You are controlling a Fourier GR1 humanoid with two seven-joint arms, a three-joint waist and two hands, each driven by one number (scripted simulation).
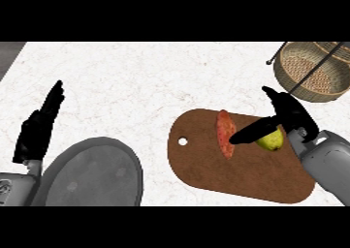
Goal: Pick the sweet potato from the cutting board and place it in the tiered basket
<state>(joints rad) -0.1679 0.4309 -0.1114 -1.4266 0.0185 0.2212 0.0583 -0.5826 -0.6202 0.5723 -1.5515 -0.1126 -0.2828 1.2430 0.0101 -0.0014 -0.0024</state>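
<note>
Sweet potato lies on the brown cutting board near the middle of the frame, long way up and down, just left of the open right hand, which holds nothing and is nearer than the left hand.

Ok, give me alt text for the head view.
The right hand reaches over a brown cutting board, fingers open above an orange sweet potato and a yellow-green fruit. A tiered basket stands behind; the left hand rests open.
</note>
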